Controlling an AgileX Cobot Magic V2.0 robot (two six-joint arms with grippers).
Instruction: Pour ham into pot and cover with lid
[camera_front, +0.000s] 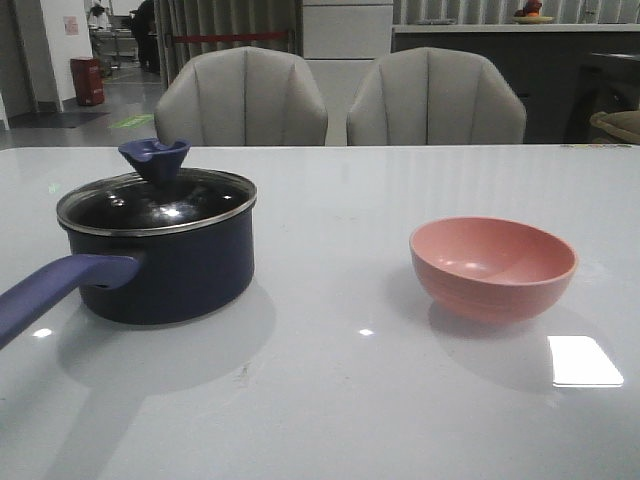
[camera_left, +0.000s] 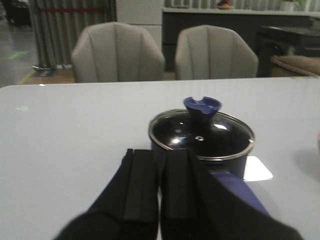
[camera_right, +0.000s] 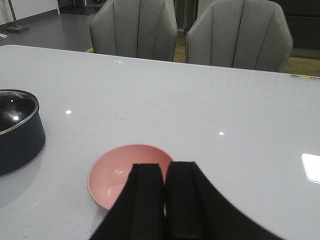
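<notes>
Ham not visible, possibly hidden under the dark glass lid (camera_front: 157, 201), steel-rimmed, resting on the round navy pot (camera_front: 160, 268) at table (camera_front: 330, 400) left. Smooth pink bowl (camera_front: 492, 267) at right. Both jaws pressed closed, gripping nothing.

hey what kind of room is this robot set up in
Probably an office break or meeting area rather than a home kitchen. Two padded grey chairs face a large glossy white table, with a counter behind them. The pot and pink bowl look like props.
</notes>
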